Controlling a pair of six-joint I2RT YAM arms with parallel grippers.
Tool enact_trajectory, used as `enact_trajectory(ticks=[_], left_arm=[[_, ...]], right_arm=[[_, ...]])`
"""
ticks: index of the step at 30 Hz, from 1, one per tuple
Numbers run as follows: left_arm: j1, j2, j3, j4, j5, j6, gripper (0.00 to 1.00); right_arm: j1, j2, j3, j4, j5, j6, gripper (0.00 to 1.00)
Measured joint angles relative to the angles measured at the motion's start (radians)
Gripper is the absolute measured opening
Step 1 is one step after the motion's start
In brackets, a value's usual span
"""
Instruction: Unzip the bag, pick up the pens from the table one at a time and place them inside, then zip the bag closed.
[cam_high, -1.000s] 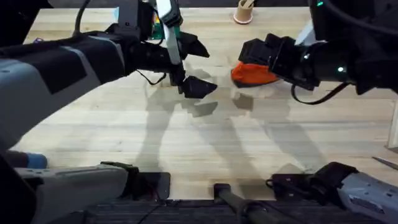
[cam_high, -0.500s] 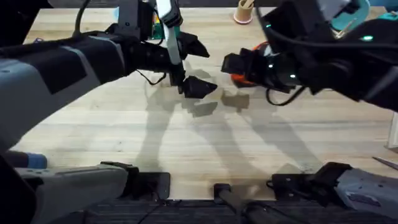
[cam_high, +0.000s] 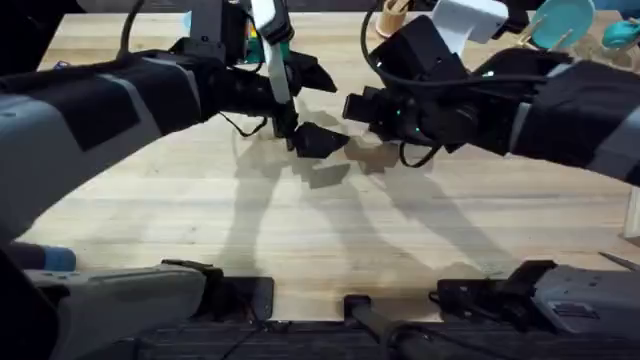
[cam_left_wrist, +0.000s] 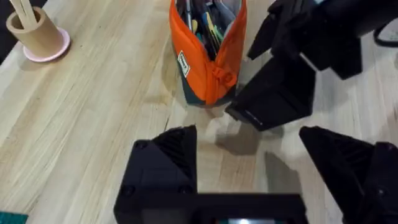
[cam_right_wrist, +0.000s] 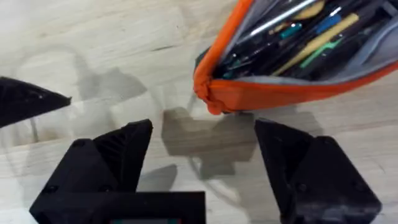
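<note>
The orange-red bag (cam_left_wrist: 208, 62) stands on the table (cam_left_wrist: 93, 124) with its zipper open and its mouth gaping. Several pens (cam_right_wrist: 292, 37) and coloured sticks lie inside it. My left gripper (cam_left_wrist: 249, 158) is open, a short way from the bag's near end, with nothing between its fingers. My right gripper (cam_right_wrist: 205, 158) is also open and empty, hovering just off the same end of the bag (cam_right_wrist: 280, 87). In the overhead view the left gripper (cam_high: 315, 108) and the right gripper (cam_high: 352, 108) nearly meet, and the right arm covers the bag.
A tan cup (cam_left_wrist: 37, 34) holding pale sticks stands on a pink coaster at the table's far edge, and appears again as the cup (cam_high: 393, 15) in the overhead view. Bare wood (cam_high: 330, 230) stretches toward the arms' bases.
The right arm has swung left and come down over the bag, hiding it from overhead, and its gripper now sits close to the left one. The left arm has stayed still.
</note>
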Motion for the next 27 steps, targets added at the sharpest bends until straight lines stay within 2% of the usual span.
enact_trajectory(ticks=[10, 27], left_arm=[[0.0, 0.0, 0.0, 0.0, 0.0, 0.0, 0.996], [0.0, 0.0, 0.0, 0.0, 0.0, 0.0, 0.995]], right_arm=[[0.0, 0.044, -0.026, 0.097, 0.015, 0.0, 0.996], [-0.007, 0.083, -0.028, 0.135, 0.072, 0.0, 0.987]])
